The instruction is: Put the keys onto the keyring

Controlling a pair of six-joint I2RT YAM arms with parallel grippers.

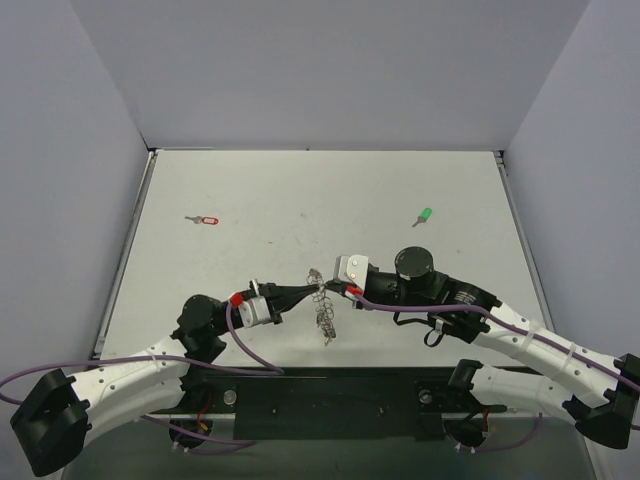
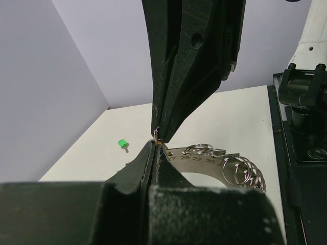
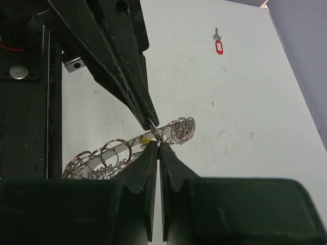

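White table (image 1: 300,190), grey walls (image 1: 330,70), my left gripper (image 1: 310,291) and right gripper (image 1: 337,289) both pinching the keyring (image 1: 325,318), red key (image 1: 208,220) and green key (image 1: 424,215) well apart

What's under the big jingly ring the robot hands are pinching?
Only white table shows under the keyring, seen through its loops. The left gripper and right gripper cover the pinched part, so what is beneath that is hidden.
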